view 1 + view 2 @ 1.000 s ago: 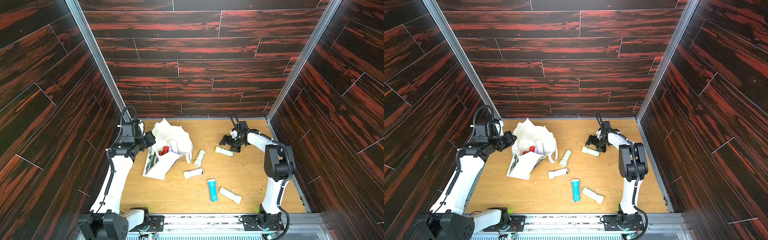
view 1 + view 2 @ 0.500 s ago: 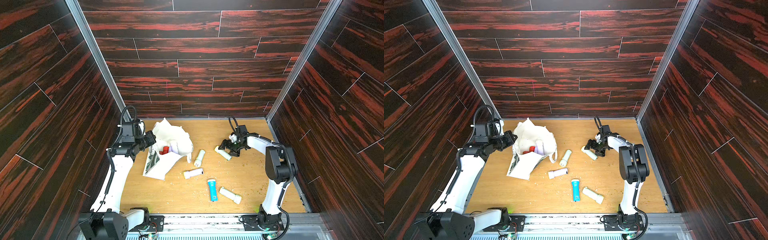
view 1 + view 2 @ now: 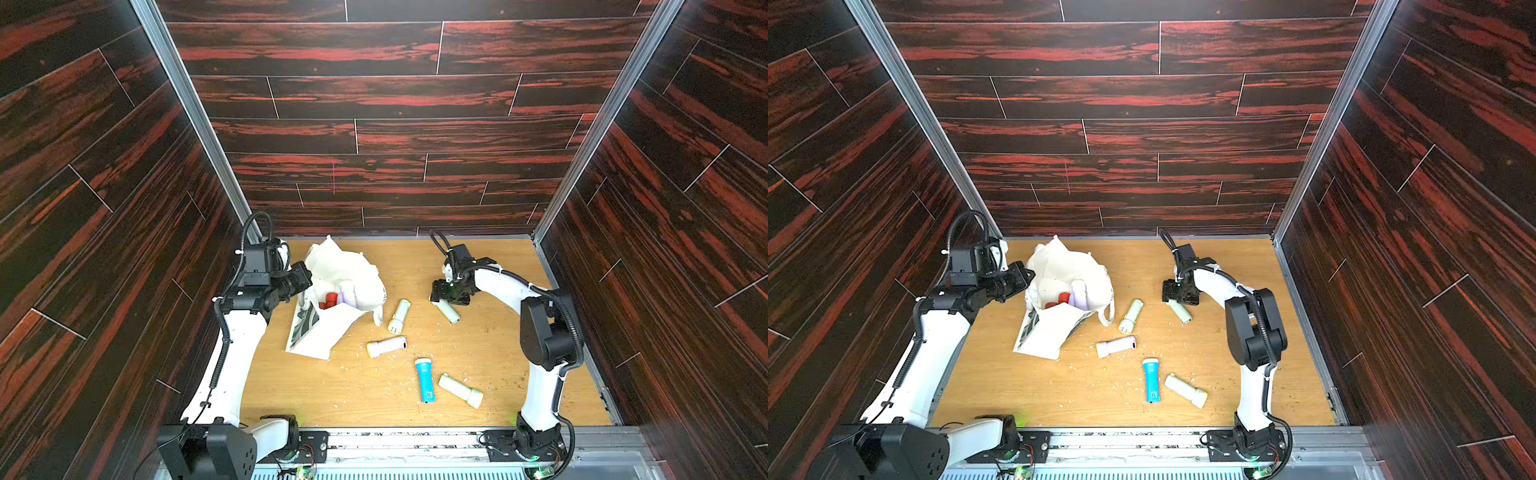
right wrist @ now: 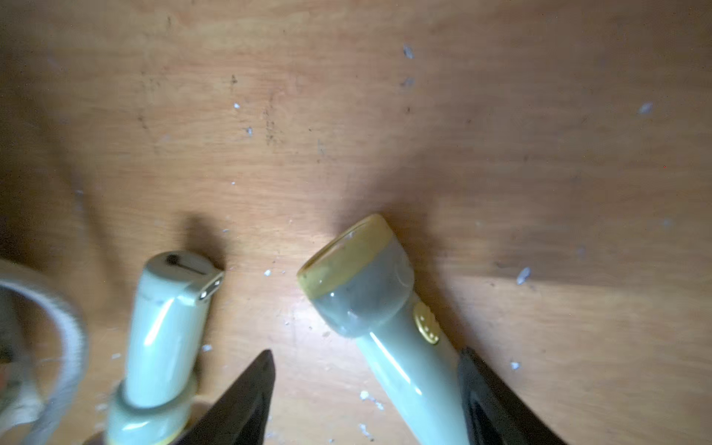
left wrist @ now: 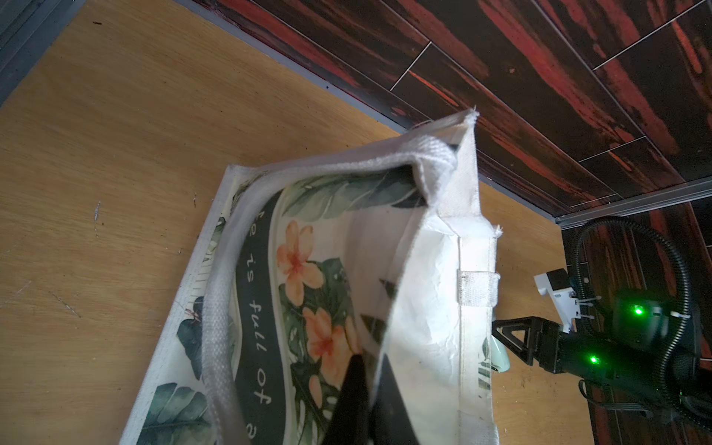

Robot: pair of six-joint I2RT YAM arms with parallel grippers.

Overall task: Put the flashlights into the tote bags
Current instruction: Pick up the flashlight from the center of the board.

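Enclosing plank walls (image 3: 374, 124); flashlights (image 3: 424, 380) on plywood (image 3: 332, 395)

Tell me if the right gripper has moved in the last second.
Yes. The right gripper has shifted away from the right wall, toward the tote bag, straddling a pale flashlight.

In the left wrist view, the tote bag (image 5: 424, 308) carries white cursive lettering on a dark curved band (image 5: 256, 327) among printed flowers and leaves. The part that shows reads "fe is full of a", cut off at both ends. The blue flashlight (image 3: 424, 380) bears a small dark mark, too small to read.
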